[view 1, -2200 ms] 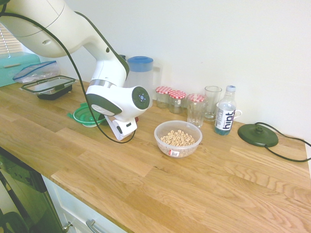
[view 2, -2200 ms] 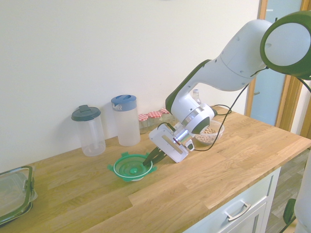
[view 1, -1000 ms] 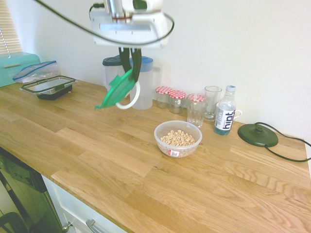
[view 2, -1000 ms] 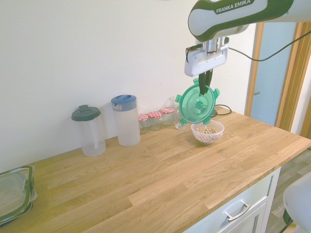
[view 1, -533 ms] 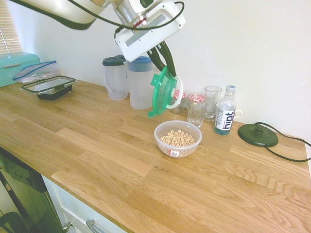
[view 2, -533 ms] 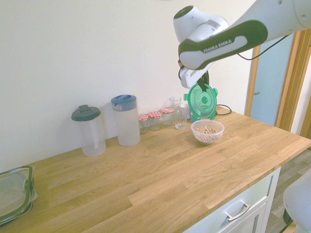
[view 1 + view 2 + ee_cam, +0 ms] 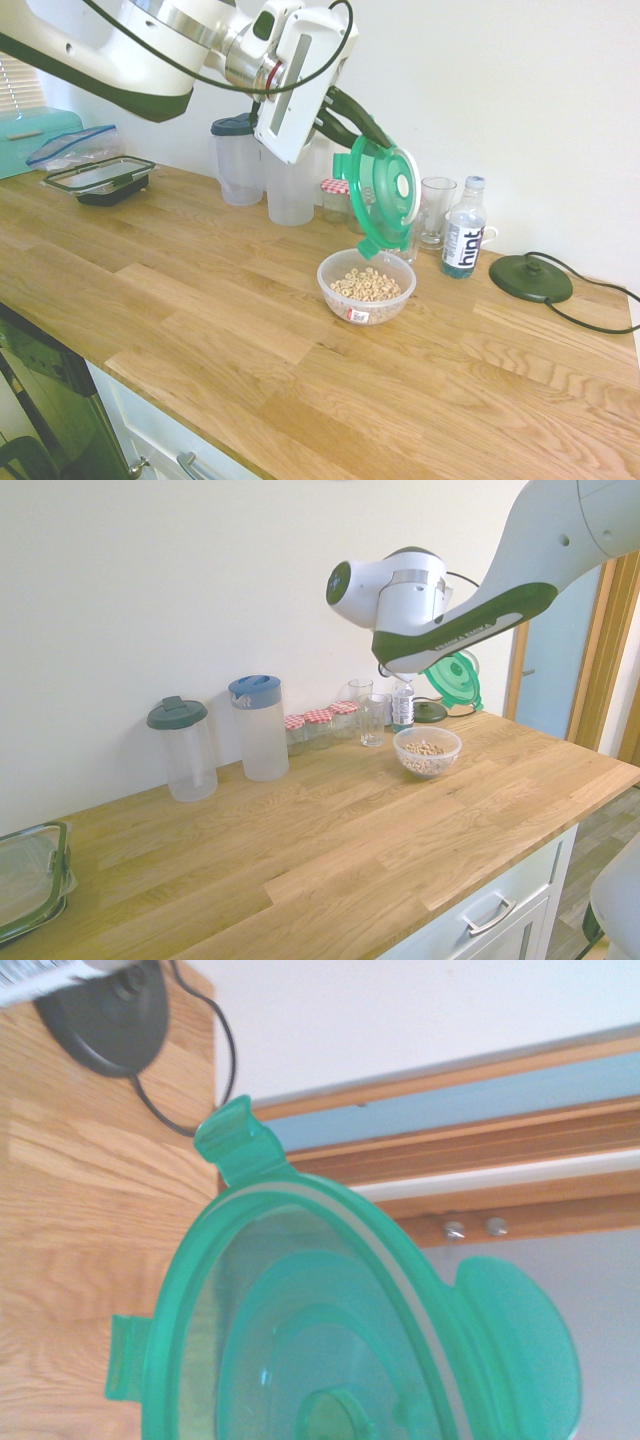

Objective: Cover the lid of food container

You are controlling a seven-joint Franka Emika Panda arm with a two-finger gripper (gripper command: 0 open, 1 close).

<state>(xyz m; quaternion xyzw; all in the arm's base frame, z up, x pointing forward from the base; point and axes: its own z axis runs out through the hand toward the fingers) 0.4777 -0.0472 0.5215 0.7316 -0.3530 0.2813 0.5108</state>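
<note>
My gripper (image 7: 362,140) is shut on the rim of the round translucent green lid (image 7: 385,198), which hangs nearly on edge in the air. The lid's lowest snap tab sits just above the far rim of the food container (image 7: 366,285), a small clear bowl of cereal rings with a red-and-white sticker. In the second exterior view the lid (image 7: 456,679) shows behind the arm, above and to the right of the food container (image 7: 427,751). The wrist view is filled by the lid (image 7: 330,1340) from close by.
Behind the bowl stand red-capped jars (image 7: 335,195), two glasses (image 7: 437,208), a water bottle (image 7: 463,238) and a black round base with cable (image 7: 530,277). Two jugs (image 7: 260,726) stand by the wall. A rectangular black-rimmed container (image 7: 100,178) sits far left.
The arm has swung the lid right and up, from beside the jugs to just over the bowl's far rim, and the lid has turned more upright.
</note>
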